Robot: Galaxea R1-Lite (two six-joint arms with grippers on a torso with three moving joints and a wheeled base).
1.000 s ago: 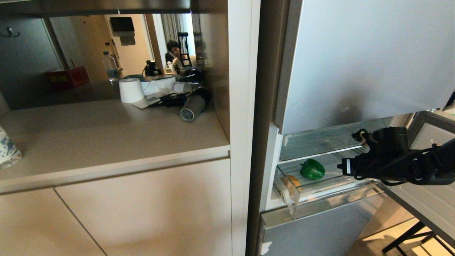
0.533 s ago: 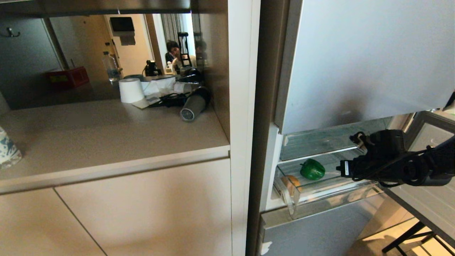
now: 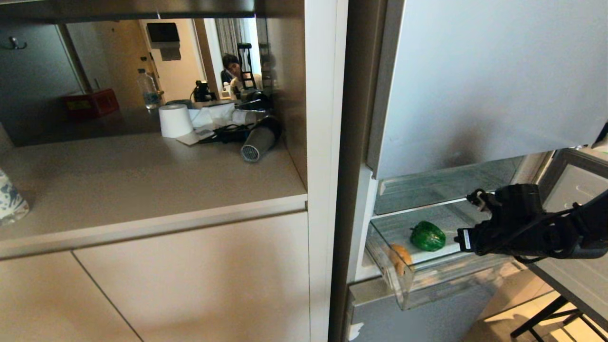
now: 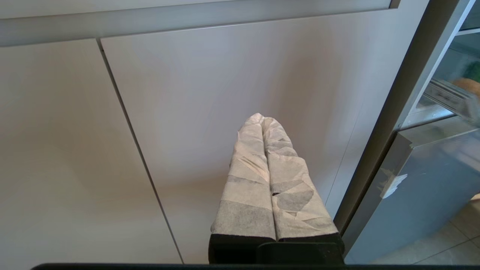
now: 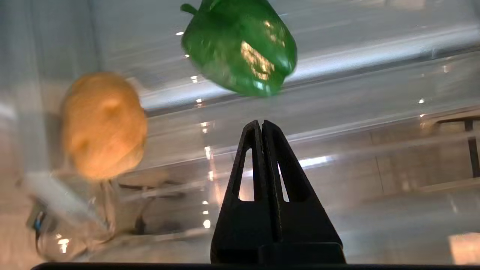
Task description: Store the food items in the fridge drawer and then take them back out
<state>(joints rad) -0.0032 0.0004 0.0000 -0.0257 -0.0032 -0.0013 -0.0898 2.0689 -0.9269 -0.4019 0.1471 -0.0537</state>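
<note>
The clear fridge drawer (image 3: 430,289) stands pulled out of the silver-blue fridge. The green pepper (image 3: 428,236) and the tan potato (image 3: 401,256) lie inside it, the potato at its front left corner. My right arm's wrist (image 3: 513,223) hangs at the drawer's right end. In the right wrist view my right gripper (image 5: 262,123) is shut and holds nothing. Its tips are at the drawer's clear wall (image 5: 375,150), with the pepper (image 5: 240,48) and the potato (image 5: 103,123) beyond. My left gripper (image 4: 262,117), wrapped in pale tape, is shut and parked before a beige cabinet door (image 4: 225,75).
On the beige counter stand a paper roll (image 3: 175,120) and a hair dryer (image 3: 259,140). A red box (image 3: 90,104), a water bottle (image 3: 148,90) and a person (image 3: 232,66) show in the mirror. A grey surface on dark legs (image 3: 570,275) stands right of the drawer.
The drawer has slid further out of the fridge, carrying the pepper and potato toward me. My right wrist has drawn back and down a little with it.
</note>
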